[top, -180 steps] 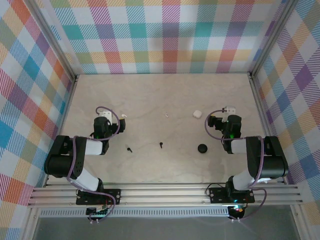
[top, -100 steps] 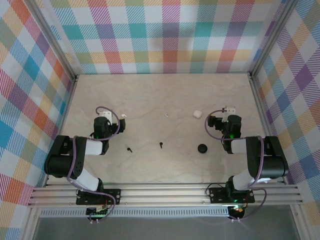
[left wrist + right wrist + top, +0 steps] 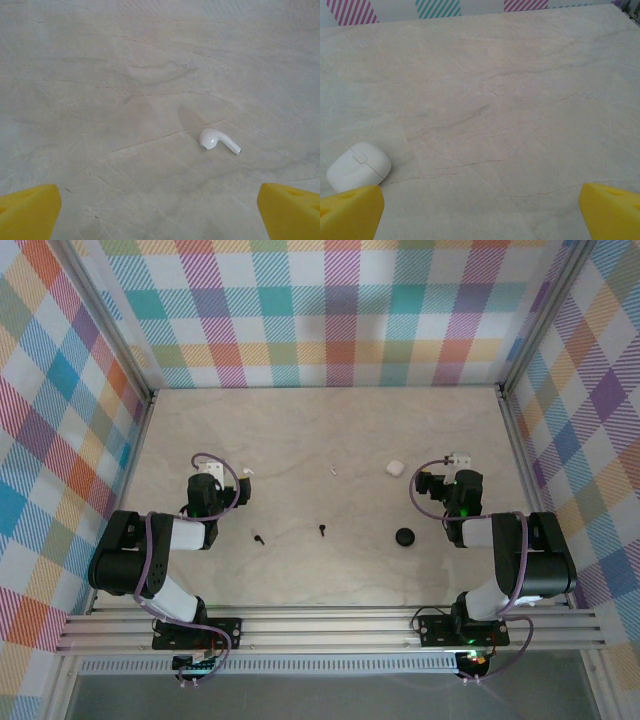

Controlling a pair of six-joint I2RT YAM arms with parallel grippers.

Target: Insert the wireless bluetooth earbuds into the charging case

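Two small black earbuds lie on the table's near middle, one at the left [image 3: 259,538] and one to its right [image 3: 322,531]. The white charging case [image 3: 394,468] sits farther back on the right; in the right wrist view the charging case [image 3: 359,166] lies just beyond the left yellow fingertip [image 3: 350,210]. My left gripper [image 3: 208,472] [image 3: 160,212] is open over bare table, behind and left of the earbuds. My right gripper [image 3: 460,462] [image 3: 480,212] is open too, just right of the case, nothing between its fingers.
A white earbud-shaped piece [image 3: 218,141] lies ahead and right of the left gripper, and shows as a white speck [image 3: 247,472] from above. Another white speck [image 3: 333,471] lies mid-table. A flat black round disc [image 3: 404,537] rests in front of the case. Plaid walls enclose the table.
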